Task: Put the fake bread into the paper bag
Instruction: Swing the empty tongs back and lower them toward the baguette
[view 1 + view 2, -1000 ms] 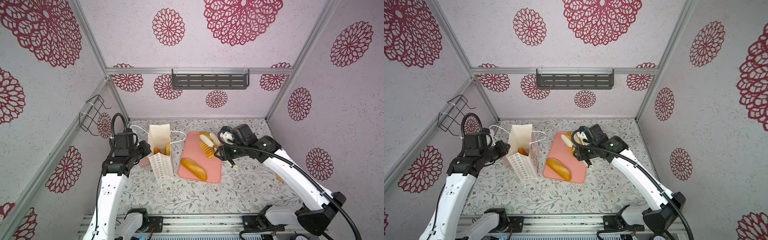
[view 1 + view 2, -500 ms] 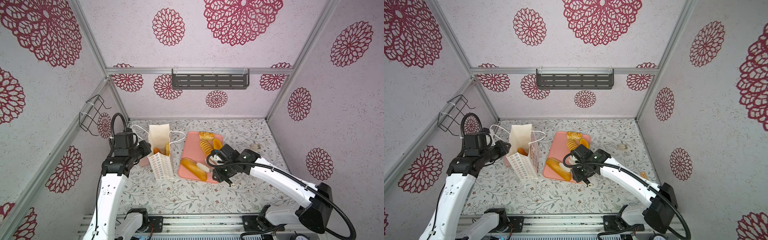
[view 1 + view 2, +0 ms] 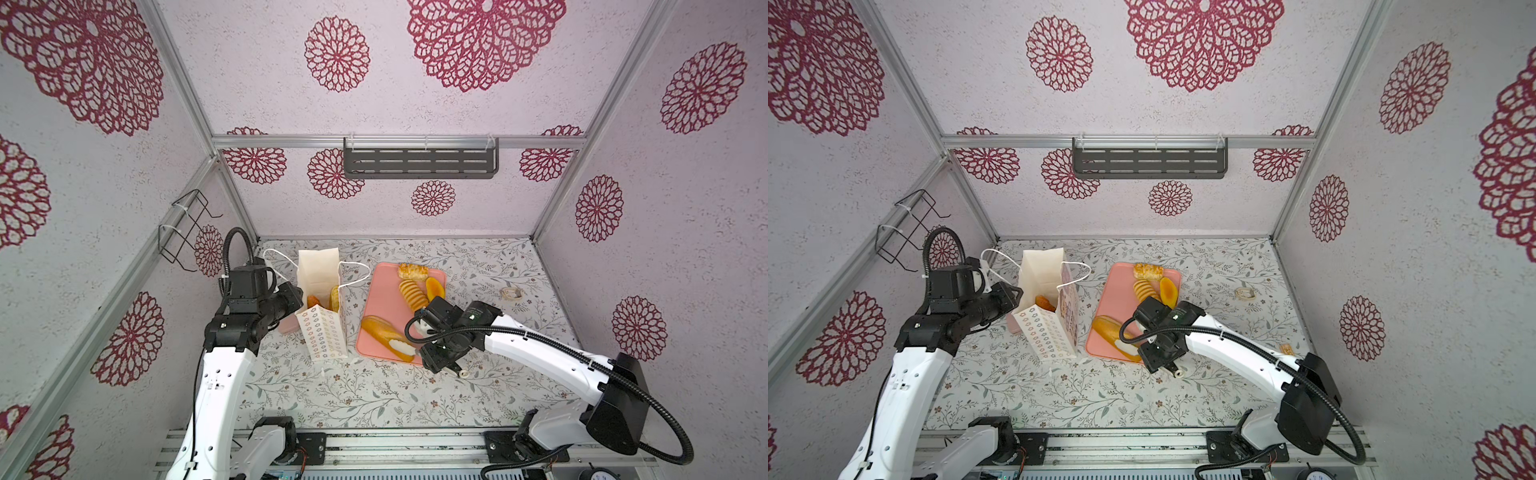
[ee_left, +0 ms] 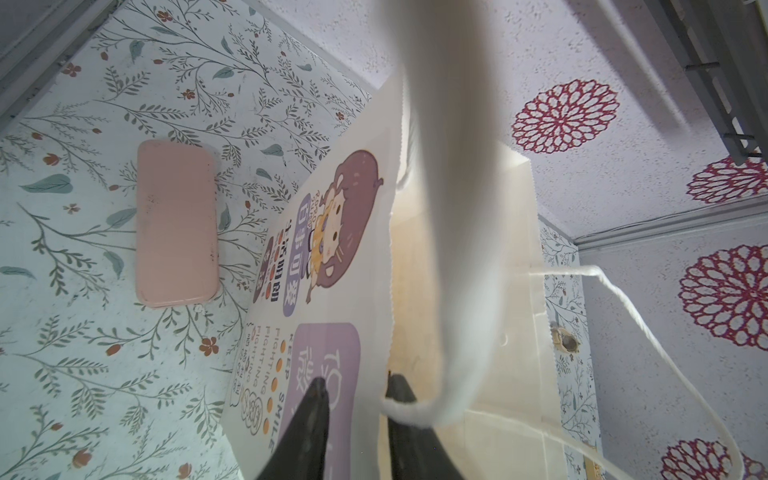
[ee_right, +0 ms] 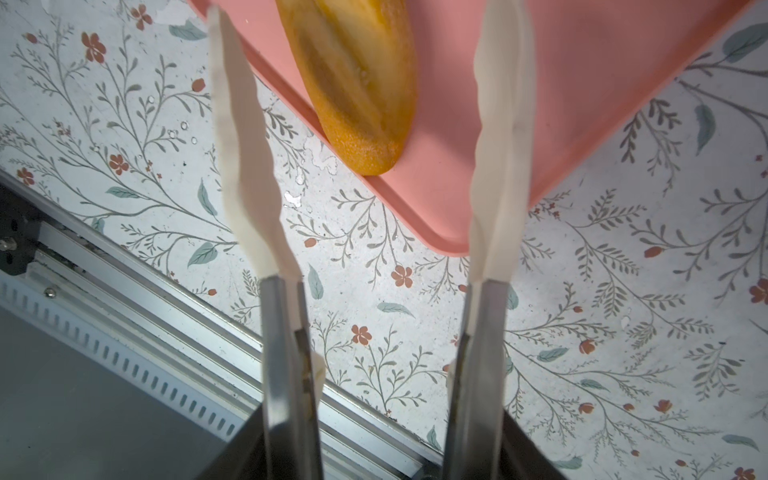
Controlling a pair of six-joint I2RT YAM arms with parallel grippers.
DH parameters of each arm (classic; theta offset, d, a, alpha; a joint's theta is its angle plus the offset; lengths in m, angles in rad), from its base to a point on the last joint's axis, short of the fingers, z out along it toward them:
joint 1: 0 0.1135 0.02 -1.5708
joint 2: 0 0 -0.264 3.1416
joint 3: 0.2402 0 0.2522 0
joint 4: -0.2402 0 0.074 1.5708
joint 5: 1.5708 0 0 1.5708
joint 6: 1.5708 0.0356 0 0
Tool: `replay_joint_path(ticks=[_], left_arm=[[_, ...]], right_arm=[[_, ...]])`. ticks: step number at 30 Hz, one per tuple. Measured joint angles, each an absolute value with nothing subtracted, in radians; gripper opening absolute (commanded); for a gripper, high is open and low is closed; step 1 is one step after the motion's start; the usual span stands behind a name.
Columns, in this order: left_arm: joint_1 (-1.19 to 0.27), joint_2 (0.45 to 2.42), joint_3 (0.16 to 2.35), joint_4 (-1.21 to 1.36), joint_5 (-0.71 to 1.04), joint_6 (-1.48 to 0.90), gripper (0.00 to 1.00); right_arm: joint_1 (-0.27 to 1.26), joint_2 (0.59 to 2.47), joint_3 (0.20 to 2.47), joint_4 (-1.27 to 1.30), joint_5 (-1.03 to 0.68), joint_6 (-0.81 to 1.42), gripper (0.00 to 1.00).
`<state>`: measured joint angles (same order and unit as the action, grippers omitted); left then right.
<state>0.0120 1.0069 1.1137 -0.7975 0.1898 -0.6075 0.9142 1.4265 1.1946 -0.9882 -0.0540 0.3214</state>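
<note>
Loaf (image 5: 353, 83) sits untouched between spread fingers (image 5: 245, 166) of my right end effector (image 5: 357, 25); left end effector (image 4: 357, 382) straddles bag (image 4: 332, 249) wall, can't tell if pinching.

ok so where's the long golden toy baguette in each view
In a top view: long golden toy baguette below centre, on flat pink tray.
In a top view: baguette below centre-left, same tray.
Right wrist: baguette between open white fingers.
Left wrist: not in it.
Shared landmark: the tray.

The mouth of the paper bag (image 3: 318, 270) gapes upward; one cord handle (image 3: 368, 270) (arching toward the pink tray (image 3: 378, 299)) overhangs the gap between them.
</note>
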Motion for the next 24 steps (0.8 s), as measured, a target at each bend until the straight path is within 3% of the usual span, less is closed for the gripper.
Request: replay_joint_path(ticks=[24], left_arm=[[0.012,0.994,1.098,-0.797,0.190,-0.614,0.29]], right_arm=[[0.925,1.583,1.206,-0.935,-0.039,0.270,0.72]])
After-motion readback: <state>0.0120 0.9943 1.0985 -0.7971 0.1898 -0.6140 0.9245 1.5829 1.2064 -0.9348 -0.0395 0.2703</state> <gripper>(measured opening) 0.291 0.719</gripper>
